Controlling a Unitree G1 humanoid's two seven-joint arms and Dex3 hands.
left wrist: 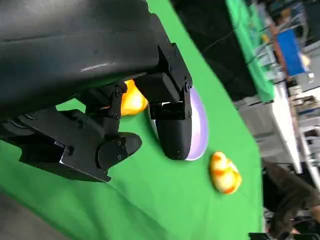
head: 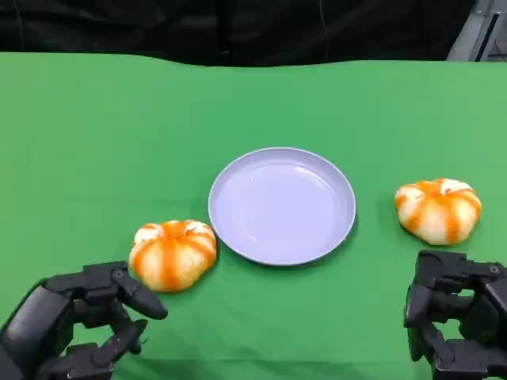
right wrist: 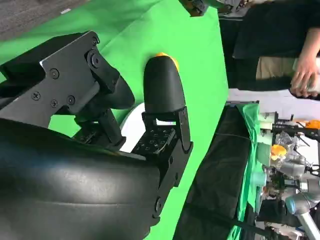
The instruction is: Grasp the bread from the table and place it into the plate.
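1. Left hand (head: 83,317) at lower left of the head view, fingers apart, holding nothing; left bread (head: 173,254) just beyond its fingertips.
2. Right hand (head: 455,321) at lower right, nearly closed, empty; right bread (head: 438,209) just above it.
3. Both breads round, no clear long axis.
4. Plate (head: 282,205) at centre between them, bare green cloth (head: 95,142) all round.

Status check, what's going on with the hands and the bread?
Left hand partly open, right hand nearly closed, both empty. Two bread rolls on table beside the plate. Path clear.
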